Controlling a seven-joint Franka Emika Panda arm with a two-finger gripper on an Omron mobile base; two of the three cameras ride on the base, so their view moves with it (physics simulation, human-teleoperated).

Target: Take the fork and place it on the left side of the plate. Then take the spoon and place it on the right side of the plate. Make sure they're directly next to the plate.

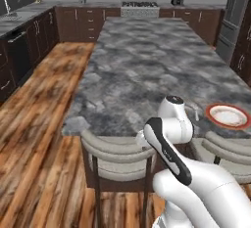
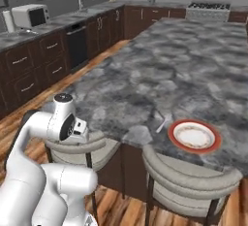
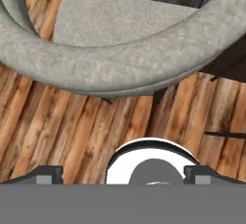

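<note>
Plate (image 2: pixel 194 136), red-rimmed, is sitting near the island counter (image 2: pixel 160 70) edge; a pale utensil (image 2: pixel 163 123), fork or spoon unclear, is lying just beside its left rim, seemingly already placed. The arm is folding low by a grey stool (image 3: pixel 120 64), gripper (image 3: pixel 122 174) pointing floorward, fingers spread wide, carrying nothing.

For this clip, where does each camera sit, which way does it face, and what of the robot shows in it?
Left base view: behind the arm to its left, looking forward over the island counter; the white arm rises lower right.
Right base view: behind to its right, facing the same counter; arm lower left.
Hand view: on the hand, looking down at a grey stool and wood floor; dark fingertips wide apart at the bottom.
Both base views share the plate, counter and stools.
</note>
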